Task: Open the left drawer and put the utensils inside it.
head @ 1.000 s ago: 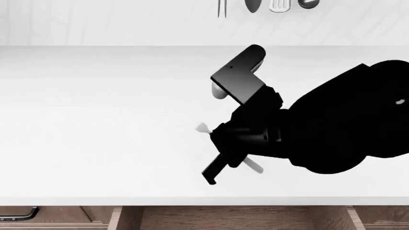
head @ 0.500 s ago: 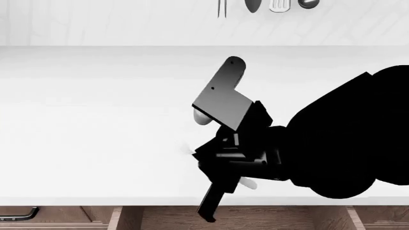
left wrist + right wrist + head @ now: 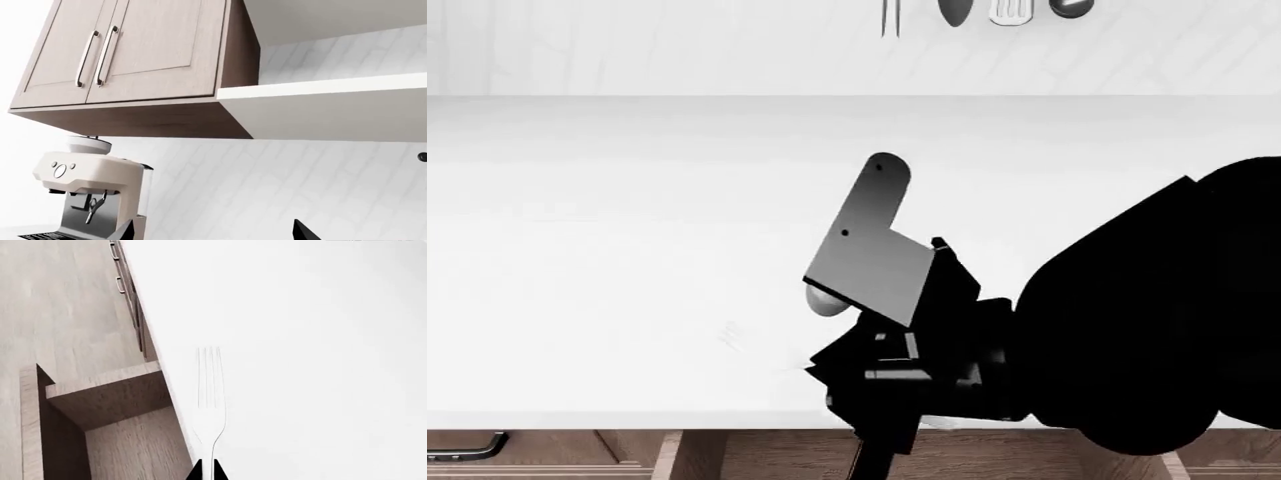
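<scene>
My right gripper (image 3: 207, 474) is shut on the handle of the slim silver fork (image 3: 211, 390). Its tines point out along the white counter (image 3: 313, 365), right at the counter's front edge. Beside and below that edge is the middle drawer (image 3: 123, 445), pulled out with its plain wooden inside showing. In the head view the black right arm ends in the gripper (image 3: 874, 452) at the counter's front edge, above the open drawer (image 3: 761, 455). The knife is not in view. My left gripper (image 3: 213, 236) is open with nothing in it, and it faces a tiled wall.
Several larger utensils (image 3: 1012, 10) hang on the back wall. A curved dark handle (image 3: 461, 445) of a neighbouring drawer shows at the bottom left. In the left wrist view there is a coffee machine (image 3: 87, 195) under wooden wall cabinets (image 3: 133, 50).
My right arm has moved from the middle of the counter toward its front edge, carrying the fork with it. The gripper now overhangs the open drawer.
</scene>
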Controlling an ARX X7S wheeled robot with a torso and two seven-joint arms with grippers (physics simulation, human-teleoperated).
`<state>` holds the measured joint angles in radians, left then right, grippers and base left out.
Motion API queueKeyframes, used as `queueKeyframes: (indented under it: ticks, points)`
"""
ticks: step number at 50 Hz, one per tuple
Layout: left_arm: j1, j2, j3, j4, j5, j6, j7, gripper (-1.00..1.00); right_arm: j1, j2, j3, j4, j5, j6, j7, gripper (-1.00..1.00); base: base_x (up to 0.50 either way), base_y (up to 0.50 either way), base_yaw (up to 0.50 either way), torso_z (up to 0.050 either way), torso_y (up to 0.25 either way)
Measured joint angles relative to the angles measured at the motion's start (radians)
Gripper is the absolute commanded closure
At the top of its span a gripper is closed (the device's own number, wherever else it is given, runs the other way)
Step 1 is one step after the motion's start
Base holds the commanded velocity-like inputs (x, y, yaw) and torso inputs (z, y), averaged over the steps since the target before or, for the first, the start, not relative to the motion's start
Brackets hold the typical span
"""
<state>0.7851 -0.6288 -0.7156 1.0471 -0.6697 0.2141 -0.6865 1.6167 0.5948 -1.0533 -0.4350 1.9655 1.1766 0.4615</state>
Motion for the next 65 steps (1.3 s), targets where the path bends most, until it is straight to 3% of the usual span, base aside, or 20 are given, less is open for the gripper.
queueKeyframes:
  ticks: [65]
  points:
    - [0.0,0.0,0.001,0.0,-0.001,-0.001,-0.001,-1.0,-0.054,-0.06,-0.045,-0.132,-0.07,0.029,-0.101,1.0,0.0,0.0,0.0,0.0,0.0]
